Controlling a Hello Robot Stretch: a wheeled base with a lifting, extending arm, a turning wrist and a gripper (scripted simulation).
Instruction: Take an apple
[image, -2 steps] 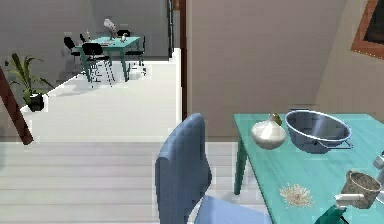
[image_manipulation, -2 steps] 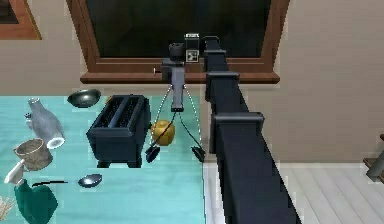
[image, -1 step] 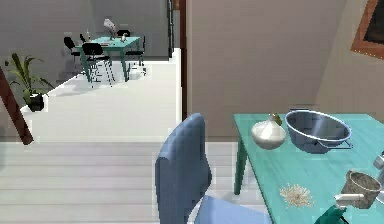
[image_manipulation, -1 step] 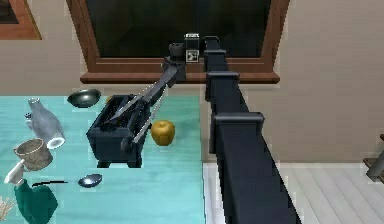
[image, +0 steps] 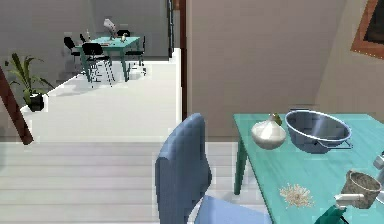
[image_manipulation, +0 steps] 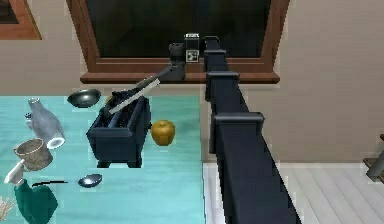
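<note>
Apple placement settles the coming move: the round yellow-gold apple rests on the teal surface, just beside the right end of a dark blue-grey open crate as the arm side view shows it, in the gap between that crate and the dark square arm bar. We see the gripper extending leftward from the two white marked squares at the arm's far end, its thin fingers slanting down across the crate's upper edge toward the arm side view's left. From those fingertips, then, the apple lies toward the arm side view's right and lower in the picture, back along the line of the fingers and less far out than the arm's end. Most of the crate lies between the fingertips and the fruit. We judge that the fingers point away from the apple rather than at it, so the next move calls for bringing the gripper's far end back and around the crate's right end before any grasp. Being round, the apple offers no long axis to line up with; approach from any side clear of the crate should serve. The state of the gripper's fingers cannot be read from these views, and since the crate and the surface lie behind its far end, we cannot tell whether it holds anything.
</note>
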